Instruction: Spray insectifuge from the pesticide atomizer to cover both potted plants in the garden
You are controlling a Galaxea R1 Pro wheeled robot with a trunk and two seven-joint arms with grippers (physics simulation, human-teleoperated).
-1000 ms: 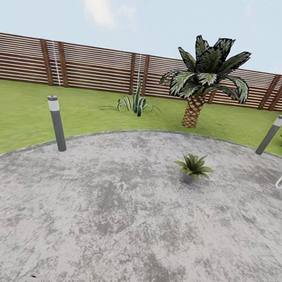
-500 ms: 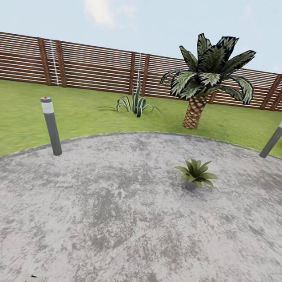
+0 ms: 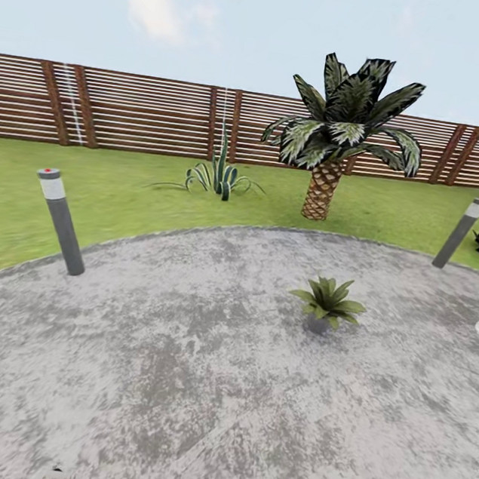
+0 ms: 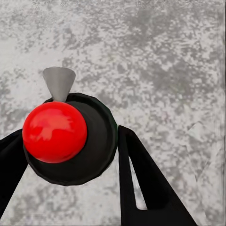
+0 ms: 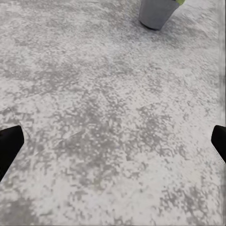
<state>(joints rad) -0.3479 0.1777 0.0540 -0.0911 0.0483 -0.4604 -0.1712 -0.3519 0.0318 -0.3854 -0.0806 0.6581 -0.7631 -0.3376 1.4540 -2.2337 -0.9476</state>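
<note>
garden: a round mottled grey stone patio (image 3: 176, 368) takes up the foreground, ringed by lawn (image 3: 16, 200), with a brown slatted fence (image 3: 136, 111) across the back.
palm: a tall palm (image 3: 338, 131) stands on the grass beyond the patio edge; it is no target.
potted plant: one low green rosette (image 3: 327, 301) sits on the stone ahead and a little to the right. Its grey pot (image 5: 155, 13) shows in the right wrist view, so that arm already points toward it.
right gripper (image 5: 113, 150): the fingers are spread wide with nothing between them, only bare stone below, probably kept free while the robot drives.
left gripper (image 4: 66, 146): the black fingers press against both sides of the pesticide atomizer (image 4: 89, 141). It is seen end-on, a dark round body with a red knob and a grey nozzle, carried low over the patio ready to spray.
change: the whole head view has shifted. The grey bollard (image 3: 60, 222) lies further left and the rosette sits lower in the picture, so the camera has moved, likely nearer to the plant.
</note>
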